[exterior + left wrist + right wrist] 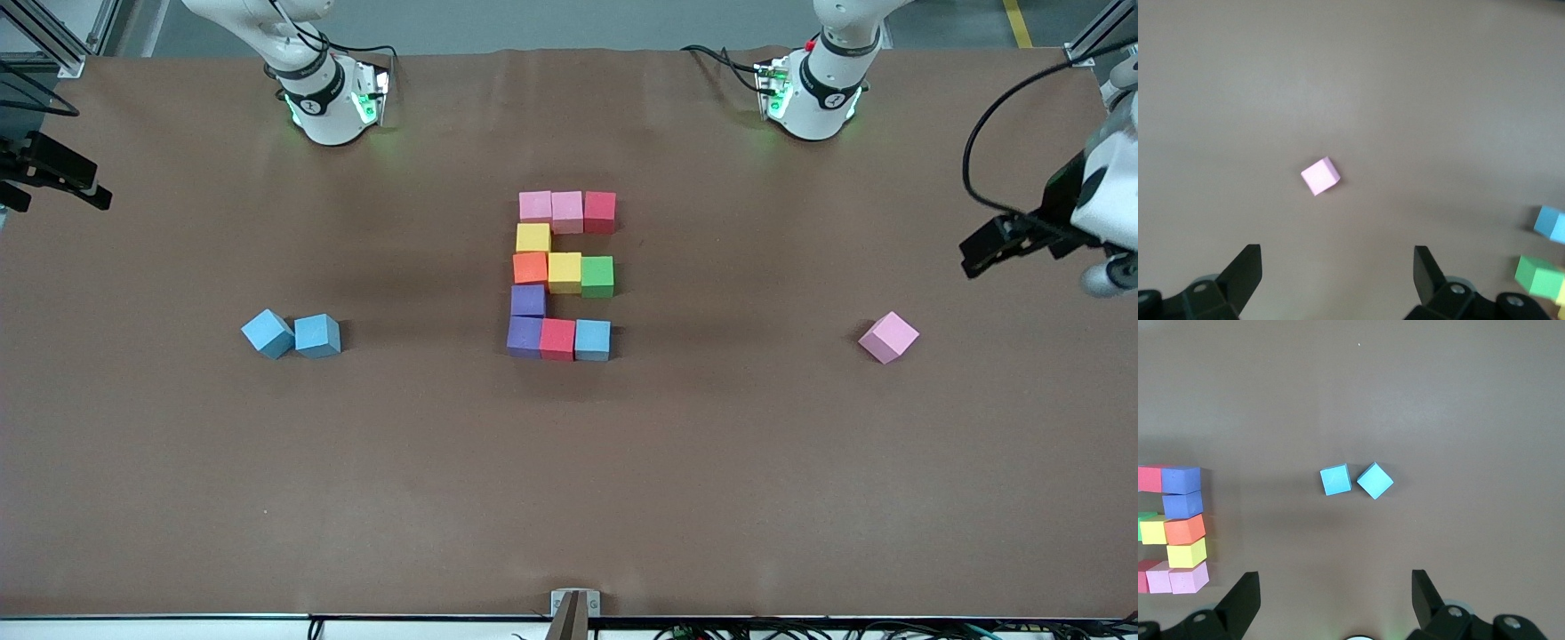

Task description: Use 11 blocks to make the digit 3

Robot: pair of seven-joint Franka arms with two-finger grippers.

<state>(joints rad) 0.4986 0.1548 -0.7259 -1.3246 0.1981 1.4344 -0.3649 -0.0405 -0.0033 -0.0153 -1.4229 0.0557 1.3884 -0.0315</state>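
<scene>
The blocks form a figure of touching cubes (564,274) in the middle of the table. Farthest from the front camera is a bar of two pink blocks (551,208) and a red one (600,212). The middle bar is orange (530,268), yellow (564,272) and green (597,276). The nearest bar is purple (524,337), red and light blue (592,340). A yellow block (533,237) and a purple block (528,300) join the bars toward the right arm's end. My left gripper (1337,257) hangs open and empty over the left arm's end (978,252). My right gripper (1335,581) hangs open and empty over the right arm's end.
A loose pink block (889,337) (1320,176) lies turned toward the left arm's end. Two loose light blue blocks (268,333) (317,336) lie close together toward the right arm's end, also in the right wrist view (1335,480) (1375,481).
</scene>
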